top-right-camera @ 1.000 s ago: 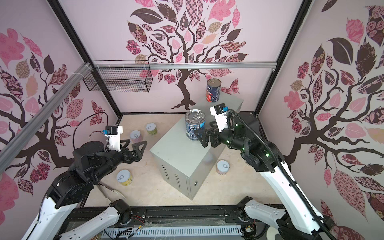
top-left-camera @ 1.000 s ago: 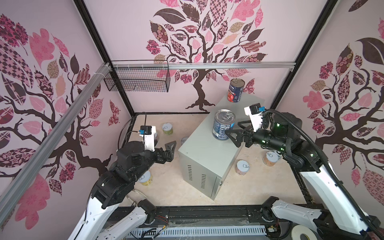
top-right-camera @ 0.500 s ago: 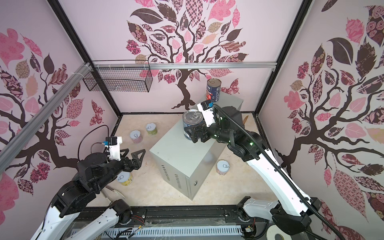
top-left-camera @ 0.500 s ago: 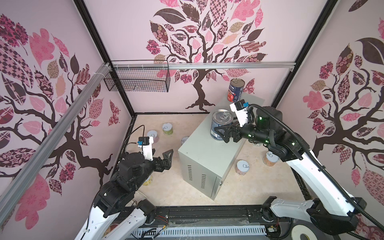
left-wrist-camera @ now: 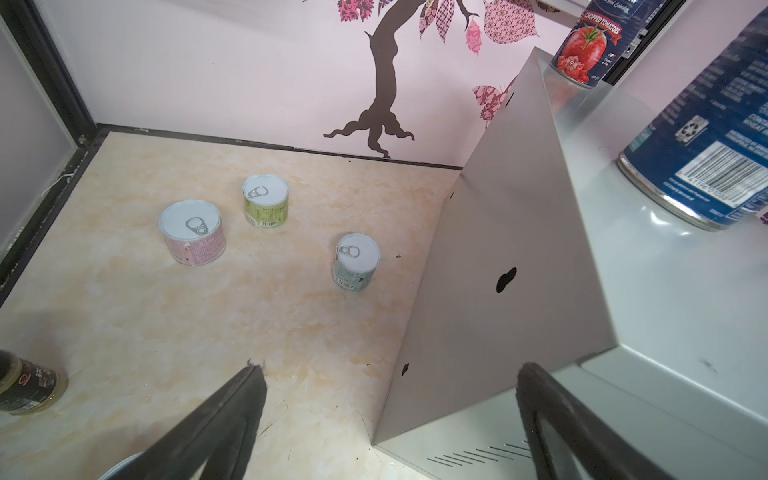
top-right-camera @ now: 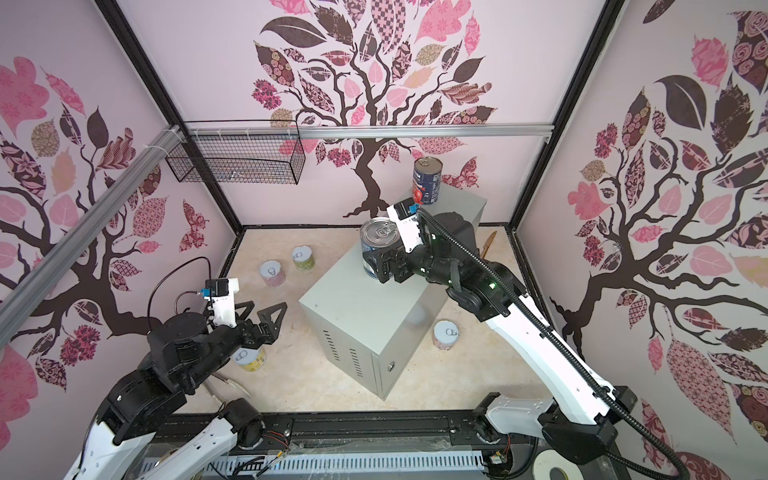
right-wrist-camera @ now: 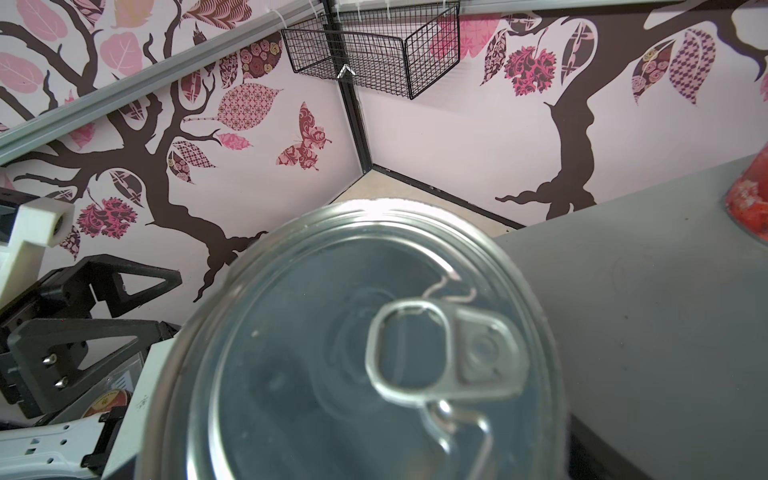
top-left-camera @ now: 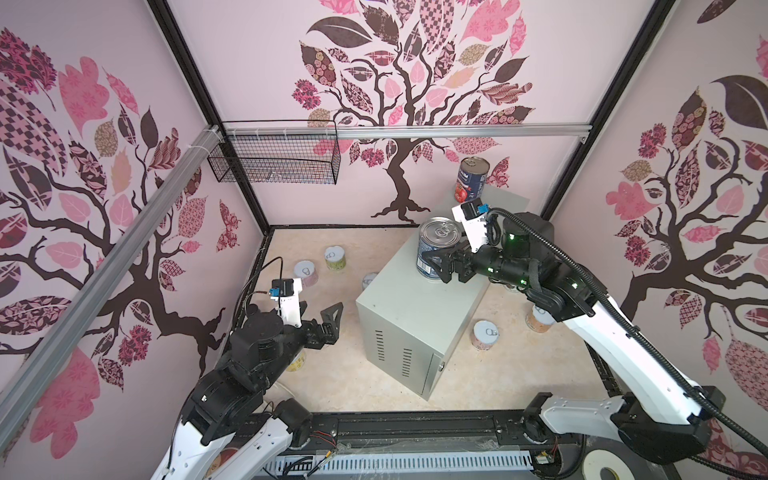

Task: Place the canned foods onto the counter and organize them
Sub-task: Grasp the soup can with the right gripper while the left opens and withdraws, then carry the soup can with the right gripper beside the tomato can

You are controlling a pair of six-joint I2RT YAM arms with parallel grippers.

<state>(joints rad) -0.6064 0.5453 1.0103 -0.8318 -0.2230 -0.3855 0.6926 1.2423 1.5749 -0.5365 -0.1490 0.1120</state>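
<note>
Clamping the lower half of the tall dark blue can, the right claw has its two black fingers pressed on opposite sides of the label, spread wide because the tin is broad. The can stands upright near the middle of the counter, a light grey metal box with vent slits. Whether the can's base rests on the top or hangs just clear, I cannot tell. At the counter's far end, well apart, stands the chopped-tomato can.

The left claw hangs wide open and empty above the floor, near the counter's front left corner. Beyond it three short cans stand on the floor: a pink can, a green can and a pale blue-green can near the counter's side wall. A yellow can sits partly hidden under the left arm. On the counter's other side are a second pink can and an orange can, partly behind the right arm. A small dark jar stands on the floor, at the edge of the left wrist view.
</note>
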